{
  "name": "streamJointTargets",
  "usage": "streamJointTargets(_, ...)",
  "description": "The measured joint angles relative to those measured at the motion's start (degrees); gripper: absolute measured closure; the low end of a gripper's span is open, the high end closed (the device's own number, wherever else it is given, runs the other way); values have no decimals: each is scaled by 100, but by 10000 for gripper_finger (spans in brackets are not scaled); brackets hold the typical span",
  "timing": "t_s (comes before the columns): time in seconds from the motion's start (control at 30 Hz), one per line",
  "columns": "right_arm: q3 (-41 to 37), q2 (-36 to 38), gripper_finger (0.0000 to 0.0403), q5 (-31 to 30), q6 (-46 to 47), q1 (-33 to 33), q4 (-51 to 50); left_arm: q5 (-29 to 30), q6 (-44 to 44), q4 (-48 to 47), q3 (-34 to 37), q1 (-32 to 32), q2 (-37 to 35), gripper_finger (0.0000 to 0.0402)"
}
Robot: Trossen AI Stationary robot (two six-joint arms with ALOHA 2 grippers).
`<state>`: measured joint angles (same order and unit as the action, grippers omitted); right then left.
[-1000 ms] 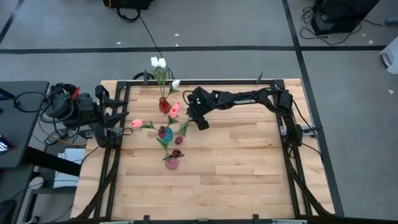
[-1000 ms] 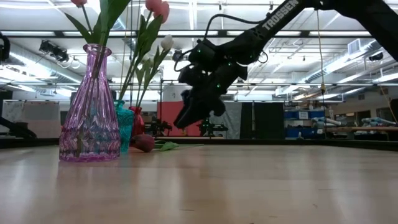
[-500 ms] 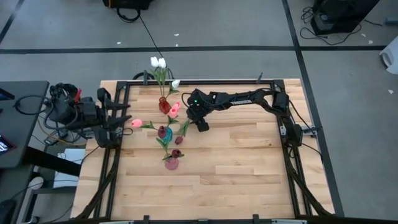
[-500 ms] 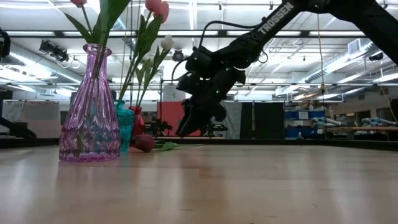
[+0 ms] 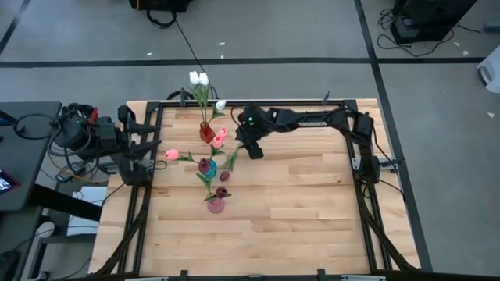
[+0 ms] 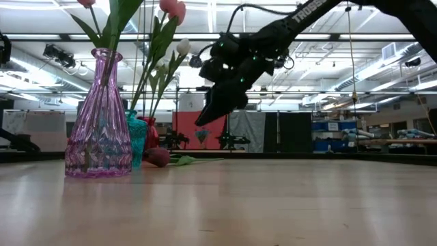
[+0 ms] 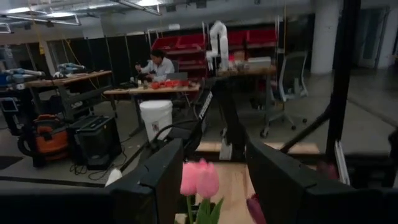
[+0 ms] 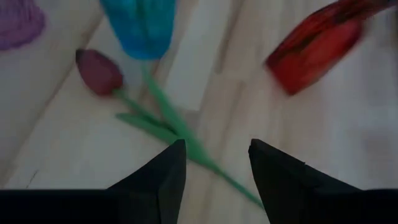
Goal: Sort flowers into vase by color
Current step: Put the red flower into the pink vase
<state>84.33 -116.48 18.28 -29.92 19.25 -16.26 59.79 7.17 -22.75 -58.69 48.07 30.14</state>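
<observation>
Nearest the low camera stands the purple vase (image 6: 100, 117) with stems in it, then the blue vase (image 6: 137, 139) and the red vase (image 6: 151, 133) in a row behind. One dark red tulip (image 8: 99, 71) lies flat on the table (image 5: 312, 203) just beside the blue vase, its green stem (image 8: 180, 134) running out from the head toward the right hand (image 8: 211, 163). That hand hangs in the air above the loose flower, empty, its fingers parted moderately and touching nothing. To my eye the step in hand is picking up this last stray bloom. It should go best if the hand comes straight down over the bare part of the stem, clear of the leaves, with the fingers set across the stem rather than along it. They should close low against the wood, since so thin a stem will likely slip or roll. It should also keep well off the blue vase, which a knock could tip. The left hand (image 7: 211, 180) waits at the table's left edge, fingers apart and holding nothing, pink tulips (image 7: 199, 178) beyond it.
</observation>
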Motion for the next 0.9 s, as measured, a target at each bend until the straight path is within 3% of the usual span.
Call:
streamJointTargets(0.2,-22,-280,215,-25,-17,-196,43,1,-612,-786,8,0,190,218)
streamJointTargets(0.5,-13,-505,219,-57,-40,-180,78,-48,-936,-674,10,0,795,218)
streamJointTargets(0.77,-31,-492,252,313,488,-289,-97,-72,-1072,-668,10,0,1122,218)
streamJointTargets(0.9,-426,-417,273,64,804,-299,286,-190,-1232,-659,10,4,1128,218)
